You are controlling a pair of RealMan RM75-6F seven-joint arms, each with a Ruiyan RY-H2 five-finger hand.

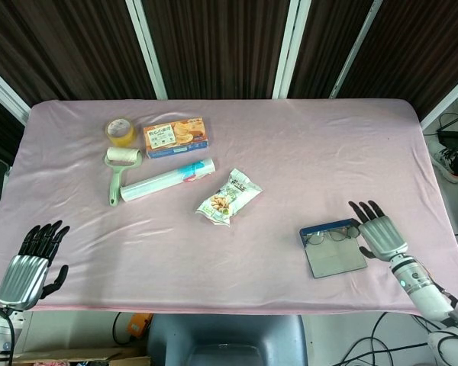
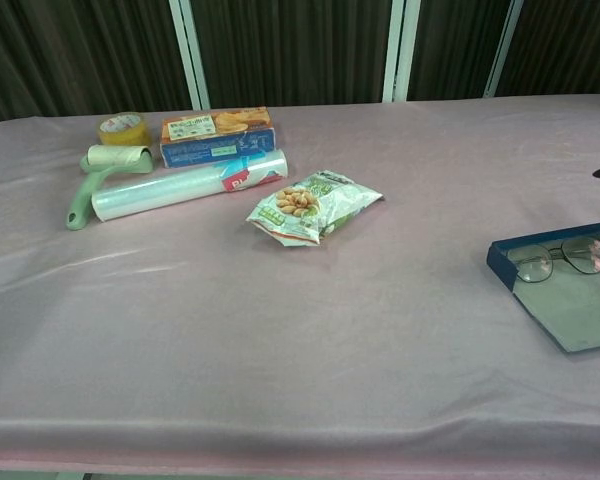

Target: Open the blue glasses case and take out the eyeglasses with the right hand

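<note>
Hands first: my left hand (image 1: 27,267) hangs at the near left corner of the pink cloth-covered table (image 1: 290,160), fingers spread, holding nothing. My right hand (image 1: 380,236) rests at the near right, fingers apart, fingertips just beside the case's right end; whether they touch the frames I cannot tell. Blue glasses case (image 1: 333,248) (image 2: 565,290) lies open, grey lining up. Thin-framed eyeglasses (image 1: 330,235) (image 2: 565,258) lie along its far blue rim. Mid-table: green-and-white snack bag (image 1: 228,197). Farther left: clear plastic film roll (image 1: 166,181), pale green lint roller (image 1: 120,171), orange-and-blue biscuit box (image 1: 175,136), yellow tape roll (image 1: 120,131).
</note>
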